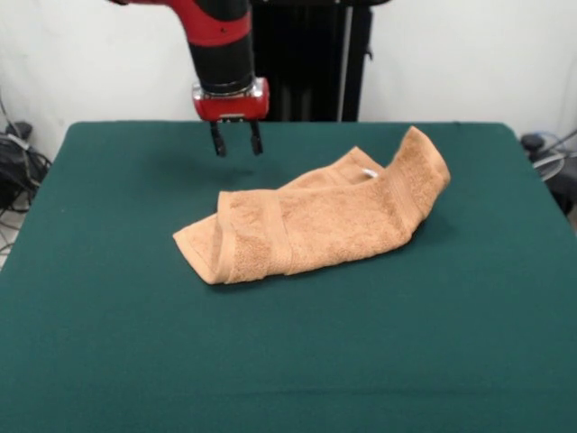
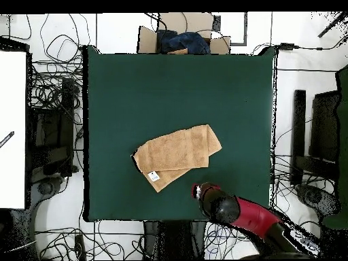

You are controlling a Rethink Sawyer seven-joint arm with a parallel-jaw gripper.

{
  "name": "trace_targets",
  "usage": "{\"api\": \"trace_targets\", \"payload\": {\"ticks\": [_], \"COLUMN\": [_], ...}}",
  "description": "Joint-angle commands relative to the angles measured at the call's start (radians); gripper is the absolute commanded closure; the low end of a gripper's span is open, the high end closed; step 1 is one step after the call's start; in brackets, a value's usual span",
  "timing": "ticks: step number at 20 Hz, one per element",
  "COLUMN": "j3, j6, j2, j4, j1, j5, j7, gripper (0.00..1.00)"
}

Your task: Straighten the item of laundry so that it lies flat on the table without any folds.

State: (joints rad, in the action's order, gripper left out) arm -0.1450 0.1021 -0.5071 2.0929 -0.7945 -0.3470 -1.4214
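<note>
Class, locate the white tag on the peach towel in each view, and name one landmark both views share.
Front view: white tag on the towel's far edge, right of the gripper.
Overhead view: tag on the towel's lower-left corner.
Shared landmark: the gripper.

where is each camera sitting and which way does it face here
Front view: across the table from the robot, facing it; the red and black arm drops from the top, gripper open above the felt, beside the folded towel.
Overhead view: above, looking straight down; arm enters bottom right.
Both show the towel, table and gripper.
</note>
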Motion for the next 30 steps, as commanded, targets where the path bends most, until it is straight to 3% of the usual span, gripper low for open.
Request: {"api": "trace_targets", "payload": {"ticks": [1, 25, 30], "j3": [-0.085, -0.068, -0.089], "j6": [0.090, 0.122, 0.152], "j2": [-0.003, -0.065, -0.050], "j4": [-0.101, -0.088, -0.136], "j1": [0.059, 0.068, 0.051], "j5": [0.033, 0.078, 0.083], "j7": [-0.106, -0.141, -0.112], "gripper": [0.00, 0.00, 0.00]}}
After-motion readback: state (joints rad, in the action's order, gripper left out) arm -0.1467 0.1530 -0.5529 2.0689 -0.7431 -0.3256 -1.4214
